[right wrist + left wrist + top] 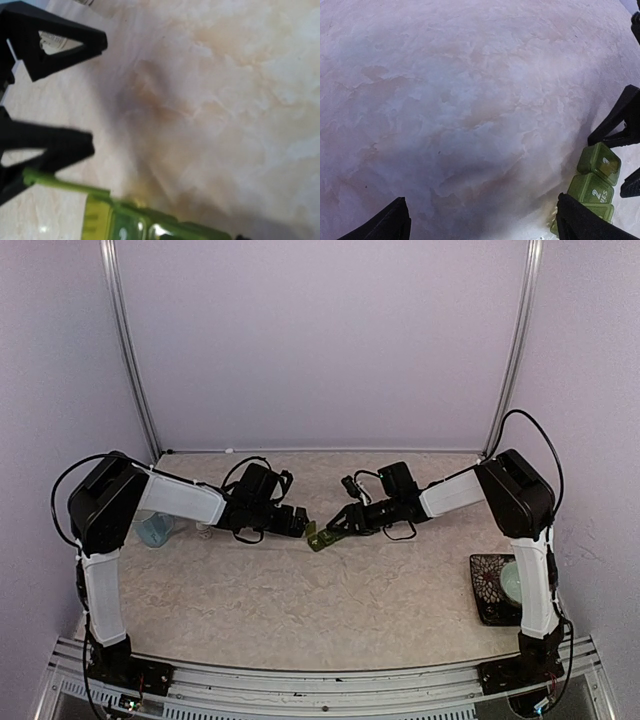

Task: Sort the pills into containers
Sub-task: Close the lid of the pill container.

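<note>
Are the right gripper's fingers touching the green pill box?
Cannot tell. In the left wrist view an edge of the pill box overlaps the upper finger of the right gripper, but the angle hides any contact.

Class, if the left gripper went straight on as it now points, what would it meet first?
Likely the green pill box, just ahead of the left gripper, off-centre by one finger; depth is unclear.
</note>
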